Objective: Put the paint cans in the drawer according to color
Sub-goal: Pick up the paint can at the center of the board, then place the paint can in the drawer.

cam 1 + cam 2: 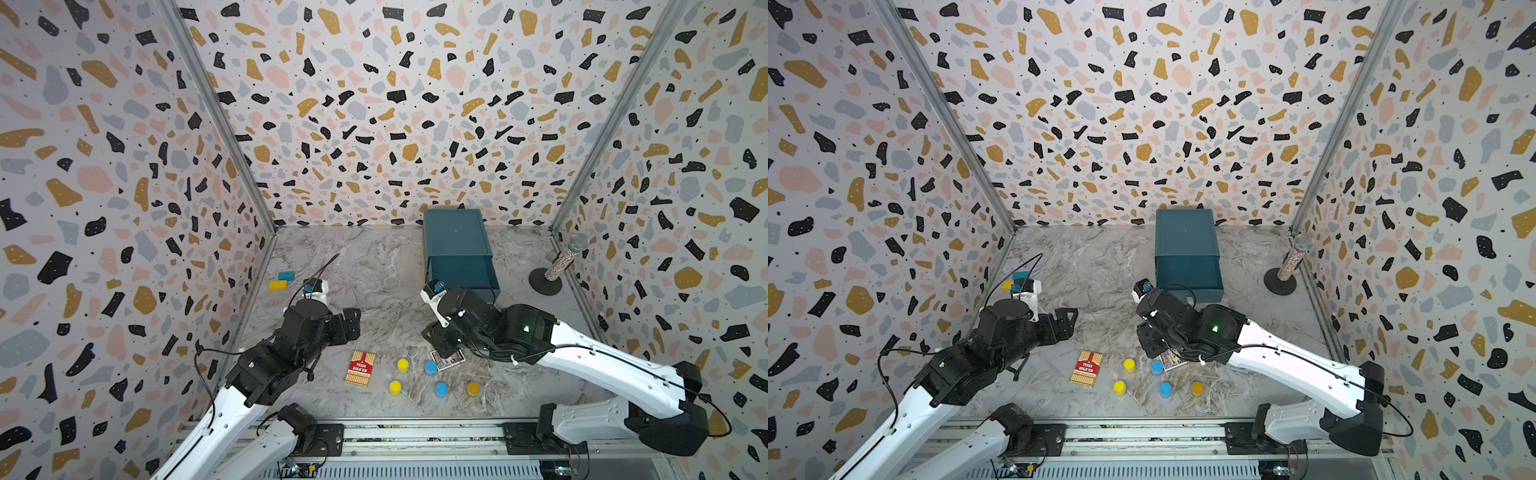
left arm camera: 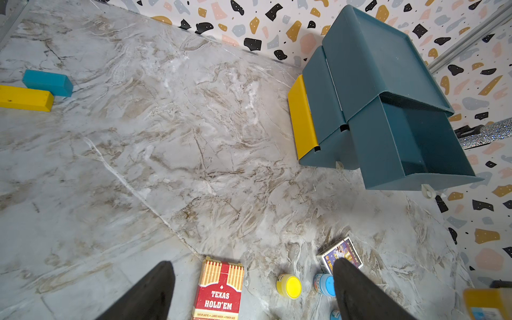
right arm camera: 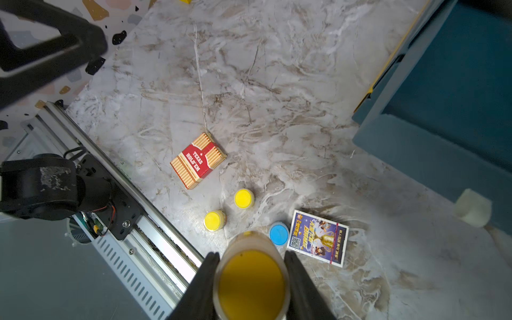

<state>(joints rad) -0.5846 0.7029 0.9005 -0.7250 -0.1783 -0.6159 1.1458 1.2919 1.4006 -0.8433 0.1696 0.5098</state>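
Presently in my right claw (image 3: 251,261): clenched on an orange paint can (image 3: 250,285), one finger on each side of its wall.
Can's attitude: upright, lid facing my wrist camera; lifted clear of the table (image 3: 277,97), by my reckoning.
Dial: read on a top view, 12 toward the back wall, centred on my claw.
Just below me: purple card box (image 1: 448,359) and blue can (image 1: 431,367) at 6.
Farther out: second blue can (image 1: 441,389) at 6, second orange can (image 1: 473,389) at 5, yellow can (image 1: 402,365) and second yellow can (image 1: 395,387) at 7 to 8, beside the red card box (image 1: 360,368).
Drawer (image 1: 455,232): near, at 1; its top tray is pulled out toward me.
Open tray (image 1: 465,270): mouth up, and I see no can inside.
Deciding relation: the tray lies ahead and slightly right of my can, with its long axis running 12 to 6. I judge the move to be a short carry forward over the front lip, then a release.
Nearer arm: mine, the right.
Left claw (image 2: 253,266): released and holding nothing, at 9, well apart from the drawer.
Risk: the can's base could catch the lip if I carry it low.
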